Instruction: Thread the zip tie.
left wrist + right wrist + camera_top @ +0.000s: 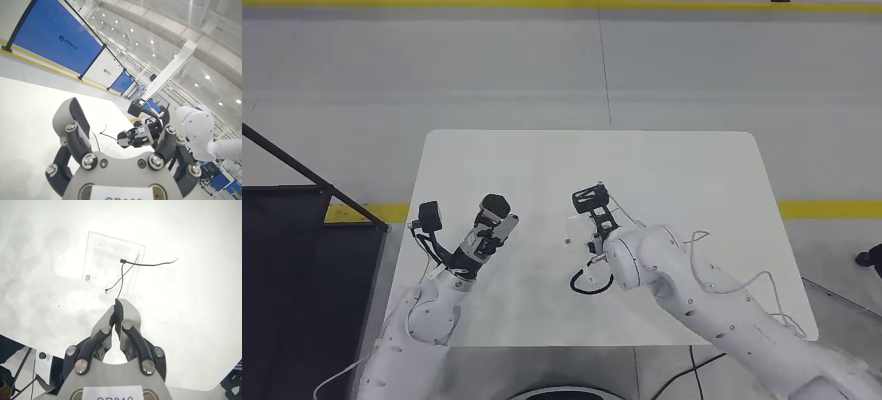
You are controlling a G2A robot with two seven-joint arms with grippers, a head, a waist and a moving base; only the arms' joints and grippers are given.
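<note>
A thin black zip tie (143,264) hangs over a clear plate (98,256) on the white table. Its head (122,261) is up, its tail runs sideways, and a strand drops from the head into my right gripper (116,301), which is shut on that strand's end. A second thin black tie (121,277) with a small head (106,289) crosses it. My left gripper (121,108) stands open and holds nothing, a short way to the left of the right gripper (123,140), which holds the tie (107,135) out toward it. From above, both grippers (497,212) (594,245) are near the table's middle.
The white table (692,180) is bare behind and beside the arms. A black cable loop (587,283) sticks out from the right arm's wrist. A dark frame (292,170) stands off the table's left edge.
</note>
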